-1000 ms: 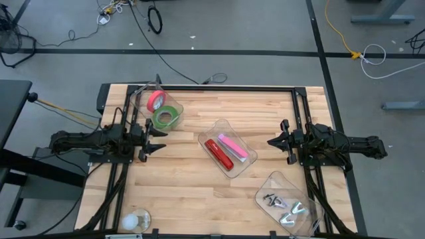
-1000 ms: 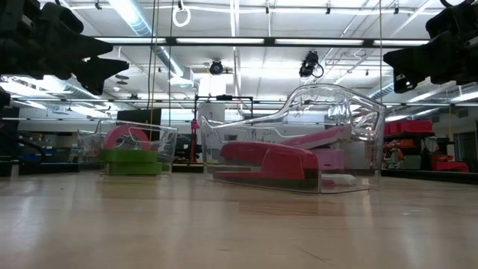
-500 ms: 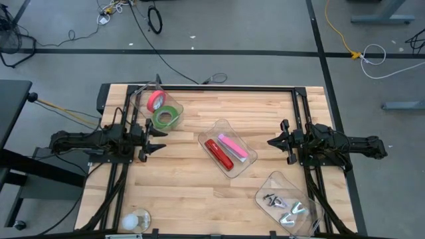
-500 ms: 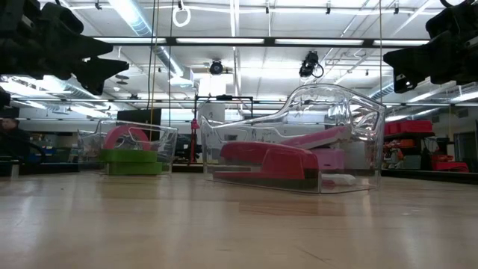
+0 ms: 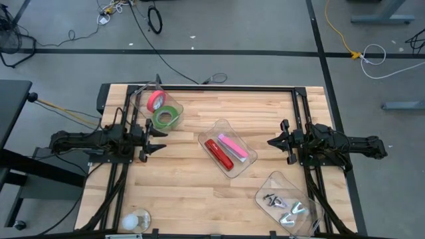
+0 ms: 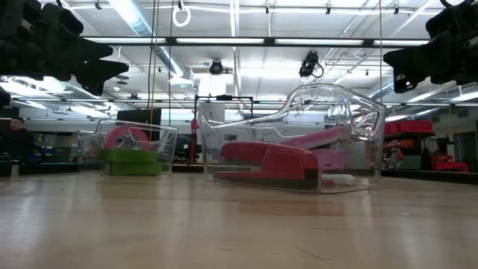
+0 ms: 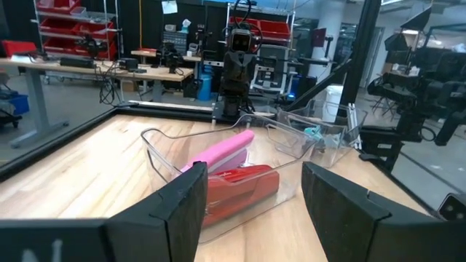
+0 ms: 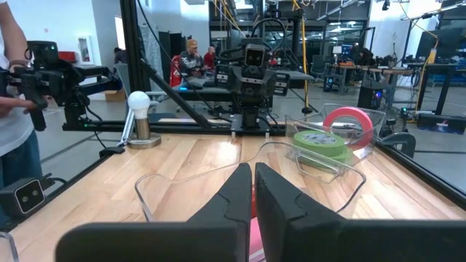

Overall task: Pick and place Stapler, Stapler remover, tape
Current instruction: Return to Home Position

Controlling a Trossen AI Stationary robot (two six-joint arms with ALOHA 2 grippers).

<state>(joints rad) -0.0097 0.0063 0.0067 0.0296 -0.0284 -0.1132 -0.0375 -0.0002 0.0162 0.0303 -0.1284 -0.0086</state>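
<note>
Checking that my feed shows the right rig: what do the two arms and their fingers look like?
The left arm and right arm are black, boxy and jointed, with no markings I can see. The left gripper and right gripper each end in two dark, angular, flat-faced fingers.

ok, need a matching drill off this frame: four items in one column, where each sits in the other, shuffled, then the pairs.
Items
1. green tape
2. red stapler
3. staple removers
4. white bulb

Places
A. centre bin, beside the pink stapler
B. bare table, bottom-left corner in the high view, outside any bin
C. top bin, with the pink tape
D. bottom bin, on the right arm's side

Pairs: 1-C, 2-A, 3-D, 4-B
</note>
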